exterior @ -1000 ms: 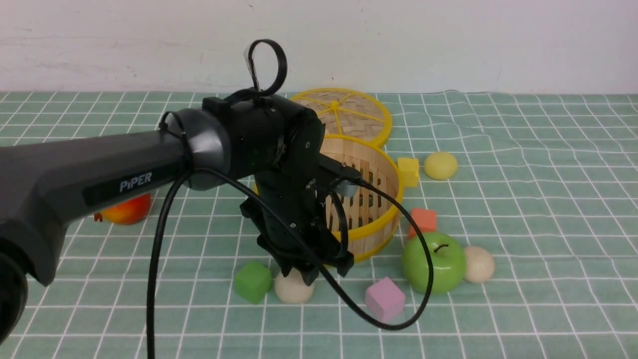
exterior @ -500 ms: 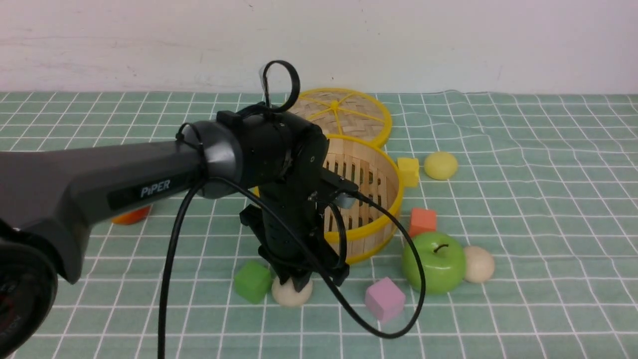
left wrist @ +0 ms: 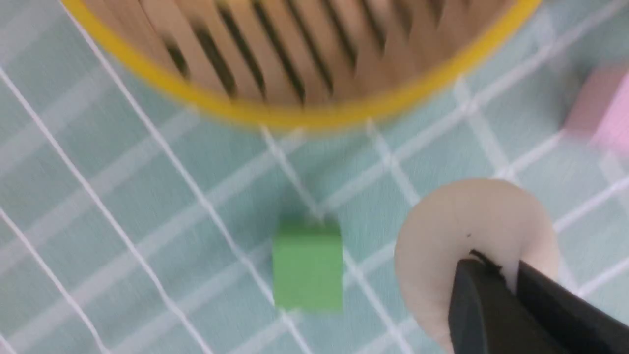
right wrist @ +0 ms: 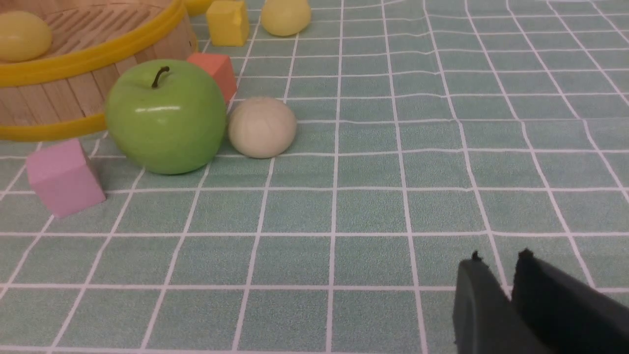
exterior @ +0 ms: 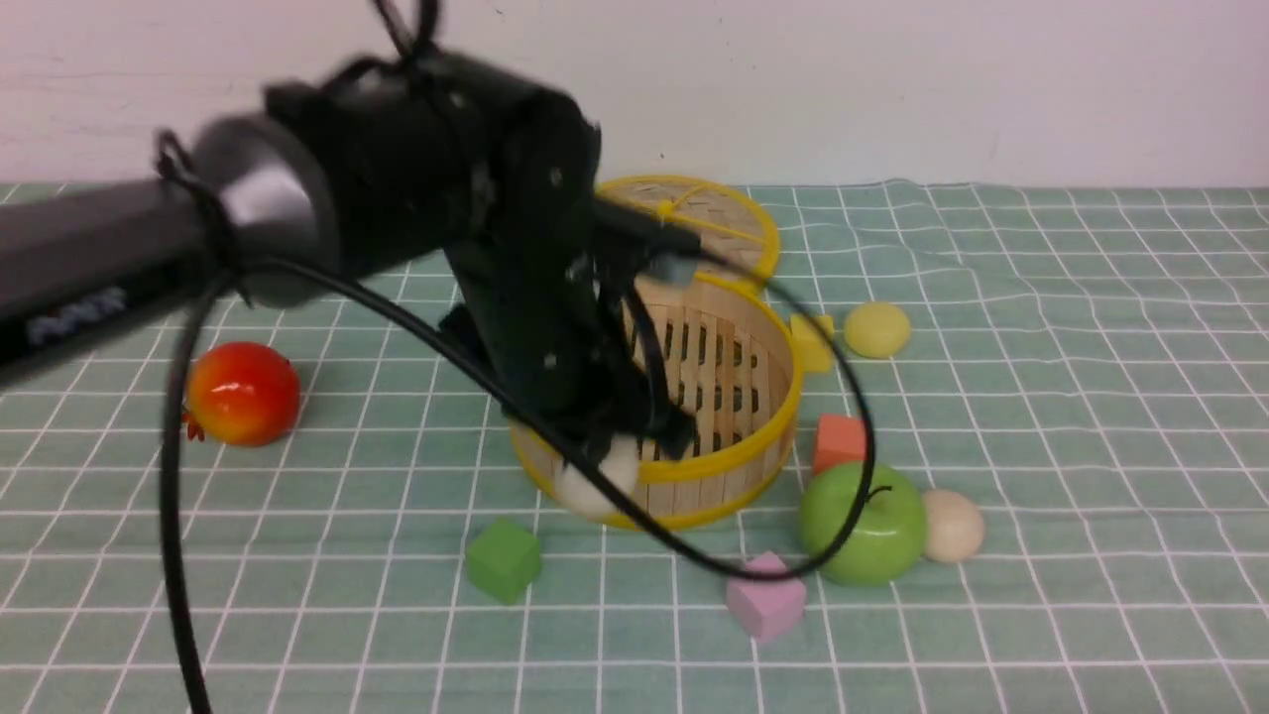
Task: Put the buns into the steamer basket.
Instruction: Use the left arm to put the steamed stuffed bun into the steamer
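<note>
My left gripper (exterior: 620, 454) is clenched on a cream bun (exterior: 593, 486), held above the cloth (exterior: 1091, 397) just in front of the steamer basket (exterior: 734, 458), not yet over its rim. One yellow bun (right wrist: 22, 35) lies inside. A second yellow bun (exterior: 876, 328) and a second cream bun (exterior: 952, 526) sit on the cloth. My right gripper (right wrist: 500, 260) holds nothing, and I cannot tell whether it is parted.

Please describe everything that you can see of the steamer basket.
The steamer basket is round, of light wood slats with yellow rims above and below, its floor slatted. It stands upright on the green checked cloth, with the woven lid behind it. One pale yellow bun lies inside. The left gripper holds a cream bun before its near wall.
</note>
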Controlling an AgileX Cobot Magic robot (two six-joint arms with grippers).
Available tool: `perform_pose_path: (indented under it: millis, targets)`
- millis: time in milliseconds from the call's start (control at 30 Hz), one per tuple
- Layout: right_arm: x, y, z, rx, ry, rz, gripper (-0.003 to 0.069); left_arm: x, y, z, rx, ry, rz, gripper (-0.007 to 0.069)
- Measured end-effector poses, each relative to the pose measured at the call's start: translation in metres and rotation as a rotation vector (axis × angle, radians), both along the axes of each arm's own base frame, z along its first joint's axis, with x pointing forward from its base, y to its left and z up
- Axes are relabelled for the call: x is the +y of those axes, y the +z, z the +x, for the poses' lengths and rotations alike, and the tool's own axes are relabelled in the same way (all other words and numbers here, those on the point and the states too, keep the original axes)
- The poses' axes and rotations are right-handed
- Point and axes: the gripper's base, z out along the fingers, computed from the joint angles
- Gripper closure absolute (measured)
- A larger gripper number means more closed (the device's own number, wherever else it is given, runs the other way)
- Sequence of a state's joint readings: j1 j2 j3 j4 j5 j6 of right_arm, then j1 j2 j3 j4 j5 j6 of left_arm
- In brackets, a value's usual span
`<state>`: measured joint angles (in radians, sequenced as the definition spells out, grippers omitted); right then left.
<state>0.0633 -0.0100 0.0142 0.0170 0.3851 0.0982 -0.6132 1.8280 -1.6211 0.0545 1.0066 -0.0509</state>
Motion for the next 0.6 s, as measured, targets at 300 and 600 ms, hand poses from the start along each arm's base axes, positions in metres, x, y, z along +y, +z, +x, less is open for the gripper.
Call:
perform_pose_path:
  millis: [300,600]
  targets:
    - [0.0,0.0,0.0,0.0,0.0,0.0,0.0545,-0.032,-0.027,0.049,-0.2,-0.105,-0.033,0.0634]
    - [0.0,0.0,0.0,0.0,0.0,0.0,0.0545,-0.048,-0.075,0.078,-0.188,-0.123,0.047,0.0605]
